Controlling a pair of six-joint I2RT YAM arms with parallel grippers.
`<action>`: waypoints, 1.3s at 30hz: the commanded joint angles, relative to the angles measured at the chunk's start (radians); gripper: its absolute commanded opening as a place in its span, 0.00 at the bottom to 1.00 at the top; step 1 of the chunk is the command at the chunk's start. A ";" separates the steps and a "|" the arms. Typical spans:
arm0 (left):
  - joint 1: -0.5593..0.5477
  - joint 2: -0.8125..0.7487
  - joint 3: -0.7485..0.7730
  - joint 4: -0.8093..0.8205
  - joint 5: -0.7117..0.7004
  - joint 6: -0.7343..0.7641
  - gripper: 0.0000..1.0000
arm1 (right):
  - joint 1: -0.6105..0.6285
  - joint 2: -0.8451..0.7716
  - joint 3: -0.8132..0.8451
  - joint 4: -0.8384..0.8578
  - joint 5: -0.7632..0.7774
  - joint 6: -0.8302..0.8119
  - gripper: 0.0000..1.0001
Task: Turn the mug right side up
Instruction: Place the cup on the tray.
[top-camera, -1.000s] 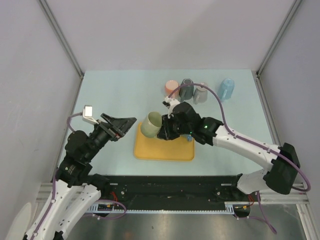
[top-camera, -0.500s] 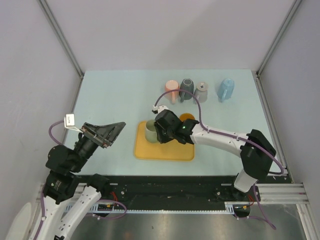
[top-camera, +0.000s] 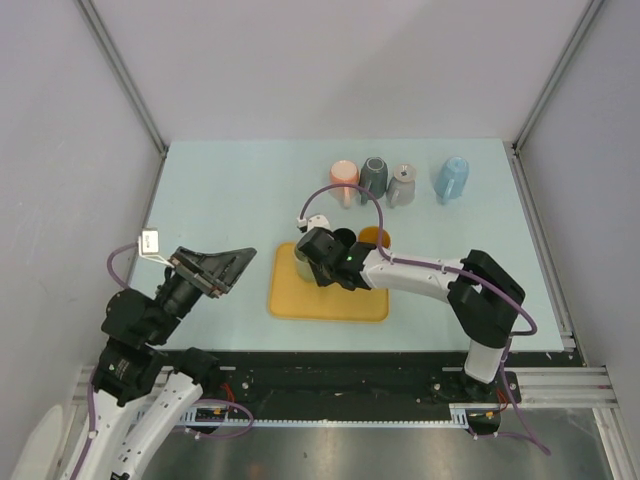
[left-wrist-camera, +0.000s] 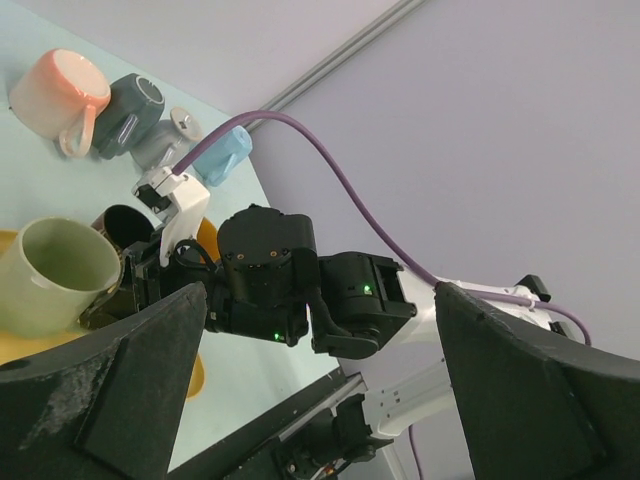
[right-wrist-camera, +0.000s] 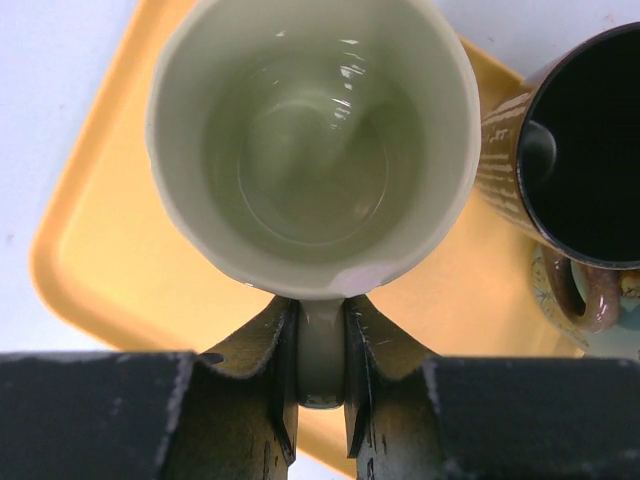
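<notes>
Clamping the handle of the pale green ceramic mug (right-wrist-camera: 310, 150), right fingers (right-wrist-camera: 265, 345) hold it mouth-up over the yellow tray (right-wrist-camera: 110, 250). Left fingers (left-wrist-camera: 100, 390) splayed, empty. Flip looks done; release right.

- brown mug (right-wrist-camera: 570, 170) hard against green mug (right-wrist-camera: 310, 150) on its right; no gap to pass
- tray (top-camera: 285, 300) bare left of green mug
- right arm (top-camera: 420, 272) lies across tray's right side
- row of mugs (top-camera: 402, 185) at far edge, mostly close together
- table (top-camera: 215, 190) open on left
</notes>
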 joint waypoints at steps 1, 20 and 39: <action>0.008 -0.014 -0.016 0.009 -0.010 0.017 1.00 | 0.005 -0.003 0.063 0.093 0.105 -0.022 0.00; 0.008 0.025 -0.037 0.010 -0.490 0.236 0.98 | -0.024 0.063 0.063 0.140 0.116 -0.035 0.00; 0.008 0.065 -0.054 0.009 -0.480 0.225 0.98 | -0.050 0.088 0.062 0.102 0.167 -0.048 0.00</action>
